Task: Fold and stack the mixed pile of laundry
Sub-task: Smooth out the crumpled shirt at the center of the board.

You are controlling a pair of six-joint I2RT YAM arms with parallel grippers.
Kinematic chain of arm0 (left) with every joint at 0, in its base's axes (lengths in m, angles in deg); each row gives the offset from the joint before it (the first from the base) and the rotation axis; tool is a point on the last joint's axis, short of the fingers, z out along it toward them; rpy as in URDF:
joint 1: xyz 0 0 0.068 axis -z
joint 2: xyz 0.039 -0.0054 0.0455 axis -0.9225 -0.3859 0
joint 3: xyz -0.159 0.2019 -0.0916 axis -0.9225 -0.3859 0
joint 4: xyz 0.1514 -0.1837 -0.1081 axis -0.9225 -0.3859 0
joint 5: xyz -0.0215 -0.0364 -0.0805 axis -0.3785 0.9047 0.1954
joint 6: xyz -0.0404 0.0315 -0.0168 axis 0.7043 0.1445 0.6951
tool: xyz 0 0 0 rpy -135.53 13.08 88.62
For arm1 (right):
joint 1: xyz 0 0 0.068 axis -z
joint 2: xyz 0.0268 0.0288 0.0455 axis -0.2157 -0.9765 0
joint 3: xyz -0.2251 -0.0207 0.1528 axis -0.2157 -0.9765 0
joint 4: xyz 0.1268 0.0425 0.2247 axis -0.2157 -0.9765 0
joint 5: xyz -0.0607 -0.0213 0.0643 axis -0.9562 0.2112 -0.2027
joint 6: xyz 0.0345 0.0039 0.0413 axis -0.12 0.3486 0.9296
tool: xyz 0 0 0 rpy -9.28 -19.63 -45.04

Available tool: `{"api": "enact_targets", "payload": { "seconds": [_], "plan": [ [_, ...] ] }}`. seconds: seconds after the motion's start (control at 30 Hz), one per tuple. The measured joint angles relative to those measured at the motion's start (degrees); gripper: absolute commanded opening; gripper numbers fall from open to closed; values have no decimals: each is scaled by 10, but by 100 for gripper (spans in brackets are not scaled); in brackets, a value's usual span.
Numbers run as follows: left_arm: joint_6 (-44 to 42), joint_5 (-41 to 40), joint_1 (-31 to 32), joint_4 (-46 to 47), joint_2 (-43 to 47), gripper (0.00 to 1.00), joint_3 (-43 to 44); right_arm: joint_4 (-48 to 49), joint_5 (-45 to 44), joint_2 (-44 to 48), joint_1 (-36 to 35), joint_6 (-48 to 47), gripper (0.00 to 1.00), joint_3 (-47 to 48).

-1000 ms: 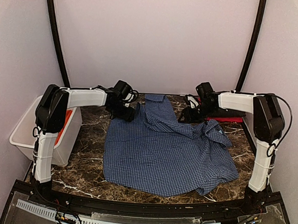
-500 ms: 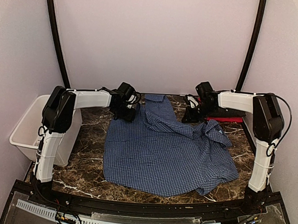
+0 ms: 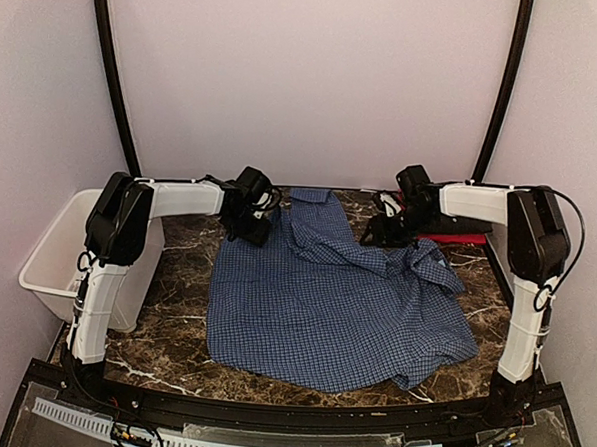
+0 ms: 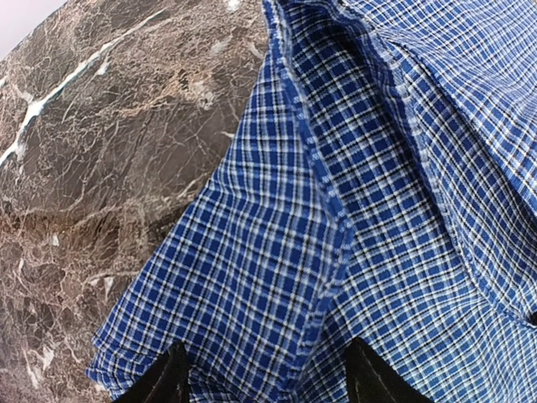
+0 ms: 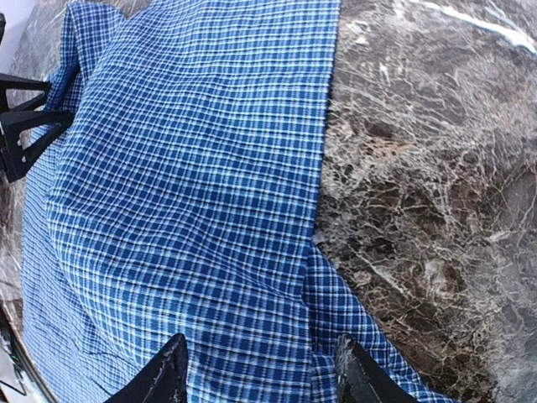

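Note:
The blue-and-white checked shirt [image 3: 335,296] lies spread on the marble table, its collar end towards the back wall. My left gripper [image 3: 250,227] is open low over the shirt's back left edge. In the left wrist view [image 4: 267,379] its fingertips [image 4: 172,376] straddle a seam fold of the cloth [image 4: 336,210]. My right gripper [image 3: 378,233] is open over the rumpled back right part. In the right wrist view [image 5: 262,371] its fingertips [image 5: 351,363] straddle the shirt's edge [image 5: 210,185]. The orange-red shirt [image 3: 450,236] lies at the back right, mostly hidden behind the right arm.
A white plastic basket [image 3: 48,262] stands off the table's left edge beside the left arm. The marble table [image 3: 174,307] shows bare along the left, front and far right [image 5: 436,151]. The left gripper's fingers [image 5: 21,117] show in the right wrist view.
The left arm has swung a little to the right, its gripper closer over the shirt's back left edge. The right gripper has shifted slightly. Both stay open.

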Motion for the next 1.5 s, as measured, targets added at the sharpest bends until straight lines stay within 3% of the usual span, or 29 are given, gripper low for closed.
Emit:
{"api": "enact_targets", "payload": {
  "seconds": [0.27,0.4,0.5,0.53,0.63,0.83,1.07,1.5],
  "plan": [
    [0,0,0,-1,0,61,0,8,56,-43,14,9,50,-1],
    [0,0,0,-3,0,56,0,10,88,-52,14,17,26,-7],
    [1,0,0,-4,0,39,1,19,115,-51,14,24,2,-10],
    [1,-1,0,-4,0,34,2,20,123,-49,14,26,0,-10],
    [2,-2,0,-5,0,18,7,25,141,-35,14,30,0,-11],
    [2,-12,0,-8,0,2,8,37,141,30,14,32,0,-11],
    [4,-40,-5,-20,19,0,7,41,104,88,14,25,0,-11],
    [5,-149,-35,-15,171,0,-34,68,-39,177,47,-3,0,-16]
  ]
}}
